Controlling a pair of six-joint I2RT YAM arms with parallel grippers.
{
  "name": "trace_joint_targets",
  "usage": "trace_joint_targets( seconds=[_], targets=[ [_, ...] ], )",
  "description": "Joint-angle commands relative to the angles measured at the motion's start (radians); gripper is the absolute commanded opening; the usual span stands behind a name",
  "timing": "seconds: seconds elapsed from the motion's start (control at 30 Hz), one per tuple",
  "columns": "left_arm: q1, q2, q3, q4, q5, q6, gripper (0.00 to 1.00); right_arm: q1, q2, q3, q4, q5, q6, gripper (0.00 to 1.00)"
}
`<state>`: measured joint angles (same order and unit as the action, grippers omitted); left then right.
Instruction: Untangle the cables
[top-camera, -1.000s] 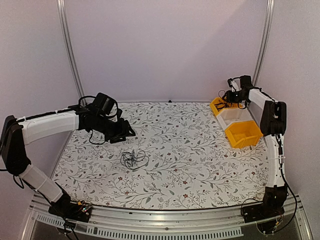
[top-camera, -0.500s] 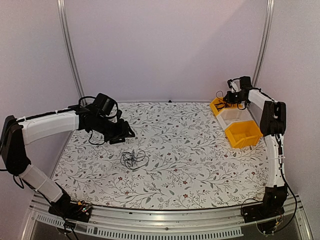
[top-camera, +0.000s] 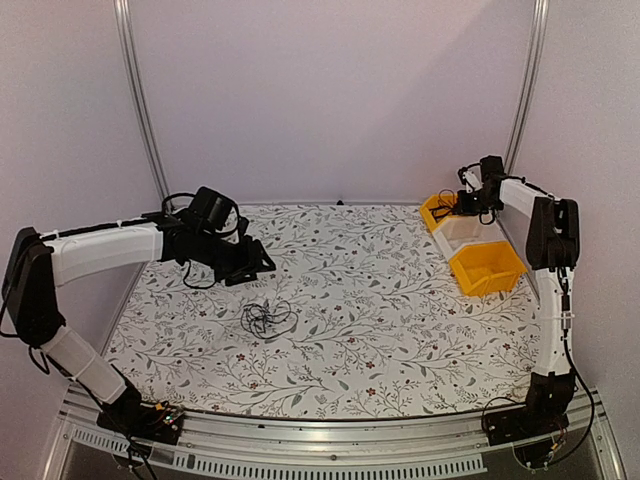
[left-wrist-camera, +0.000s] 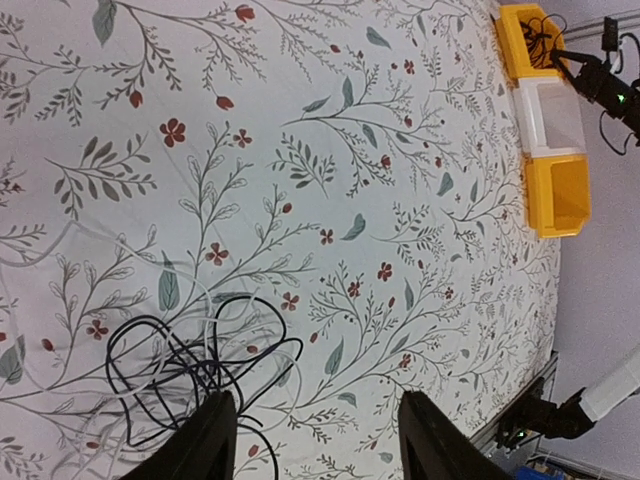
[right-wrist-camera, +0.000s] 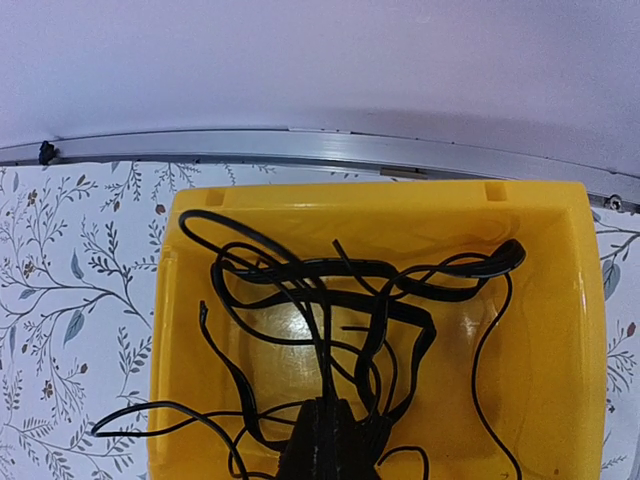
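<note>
A bunch of thin black cables (top-camera: 265, 318) lies tangled on the floral table (top-camera: 380, 330). My left gripper (top-camera: 258, 268) hovers just beyond it, open and empty. In the left wrist view the cables (left-wrist-camera: 180, 370) show by the left finger (left-wrist-camera: 212, 445). My right gripper (top-camera: 447, 207) reaches into the far yellow bin (top-camera: 431, 212). In the right wrist view its gripper (right-wrist-camera: 330, 445) is shut among more black cables (right-wrist-camera: 340, 290) in that bin (right-wrist-camera: 540, 330), with strands running out from between the fingertips.
A white bin (top-camera: 466, 232) and a second yellow bin (top-camera: 488, 268) stand in a row with the far bin at the table's right edge. They also show in the left wrist view (left-wrist-camera: 553, 150). An aluminium rail (right-wrist-camera: 300, 145) runs behind the bin.
My left gripper has shifted slightly right above the table. My right gripper has dropped lower into the far yellow bin. The bunch on the table has not moved.
</note>
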<state>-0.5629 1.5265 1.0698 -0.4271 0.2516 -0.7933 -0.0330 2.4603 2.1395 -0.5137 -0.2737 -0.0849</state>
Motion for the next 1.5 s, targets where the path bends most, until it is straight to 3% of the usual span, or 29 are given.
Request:
trace_joint_targets(
  seconds=[0.0,0.03,0.17,0.37,0.63,0.93,1.1,1.17,1.47],
  targets=[
    [0.000,0.025,0.003,0.009,0.015,0.049,0.58,-0.002,-0.022,0.001,-0.034,0.082,-0.049,0.00],
    [0.003,0.032,0.007,0.000,0.014,0.063,0.58,-0.002,-0.034,-0.004,-0.030,0.093,-0.060,0.02],
    [0.009,0.075,0.024,-0.067,-0.027,0.139,0.58,-0.002,-0.130,-0.036,-0.019,0.120,-0.095,0.28],
    [0.008,0.098,0.024,-0.157,-0.072,0.210,0.58,0.001,-0.334,-0.157,-0.012,0.095,-0.133,0.45],
    [0.026,0.073,0.022,-0.212,-0.243,0.230,0.55,0.064,-0.590,-0.403,0.006,-0.003,-0.232,0.47],
    [0.116,0.231,0.131,-0.243,-0.351,0.341,0.58,0.228,-0.773,-0.620,-0.076,-0.322,-0.413,0.47],
    [0.123,0.334,0.182,-0.225,-0.350,0.451,0.54,0.265,-0.815,-0.668,-0.089,-0.348,-0.432,0.47],
    [0.123,0.363,0.200,-0.231,-0.350,0.474,0.50,0.265,-0.819,-0.671,-0.092,-0.338,-0.429,0.47],
    [0.121,0.365,0.216,-0.162,-0.266,0.575,0.03,0.275,-0.824,-0.677,-0.085,-0.360,-0.415,0.46]
  ],
)
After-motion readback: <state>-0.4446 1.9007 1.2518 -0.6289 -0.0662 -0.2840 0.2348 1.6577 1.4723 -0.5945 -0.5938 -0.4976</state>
